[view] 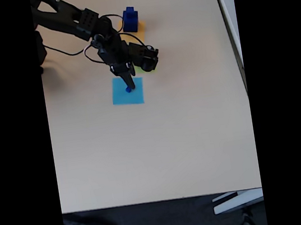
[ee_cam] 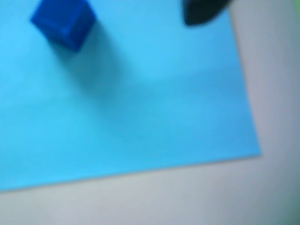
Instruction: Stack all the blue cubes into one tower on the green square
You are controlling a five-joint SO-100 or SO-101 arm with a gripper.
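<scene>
In the wrist view a small blue cube [ee_cam: 63, 23] stands at the top left on a flat light blue square [ee_cam: 140, 108]. One dark fingertip [ee_cam: 201, 11] hangs well to its right and does not touch it. In the fixed view my gripper [view: 129, 85] points down just above that tiny cube [view: 128, 90], and it looks open. Two more blue cubes [view: 130, 19] stand stacked on an orange-yellow square [view: 139, 28] at the back. My wrist covers most of the green square [view: 145, 69].
The beige table [view: 161, 145] is bare towards the front and right. My arm [view: 68, 17] and its cable reach in from the back left. A pale object [view: 232, 202] lies below the table's front edge.
</scene>
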